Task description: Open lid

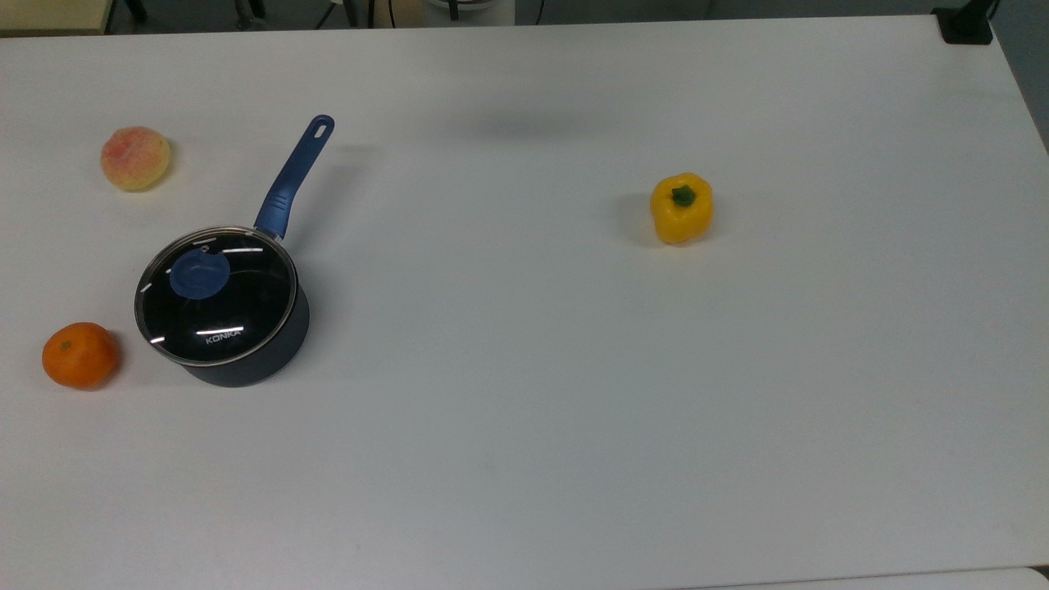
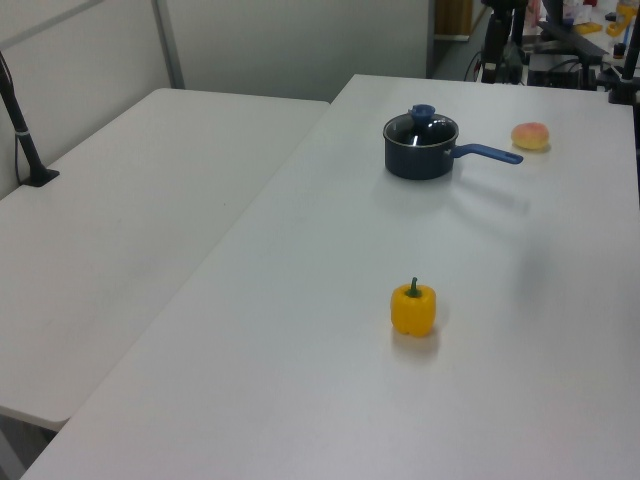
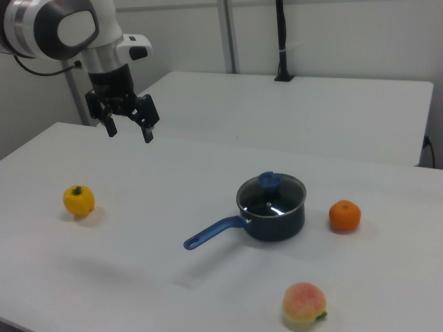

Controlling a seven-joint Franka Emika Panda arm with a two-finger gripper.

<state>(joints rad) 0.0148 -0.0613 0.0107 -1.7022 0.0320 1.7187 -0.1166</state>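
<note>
1. Glass lid [image 1: 216, 297] with a blue knob [image 1: 199, 273] sits closed on the dark saucepan [image 3: 270, 207] at the top view's left.
2. Gripper [image 3: 129, 128] hangs high above the table [image 1: 574, 369], fingers spread wide, holding nothing, well apart from the pan.
3. An orange [image 1: 79, 355] and a peach [image 1: 135, 158] lie near the pan; a yellow pepper [image 1: 681, 207] stands well apart.

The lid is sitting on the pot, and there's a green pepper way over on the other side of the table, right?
Almost. The lid does sit on the pot, but the pepper is yellow; just its stem is green. The top view shows it standing far off toward the top view's right on the table.
</note>
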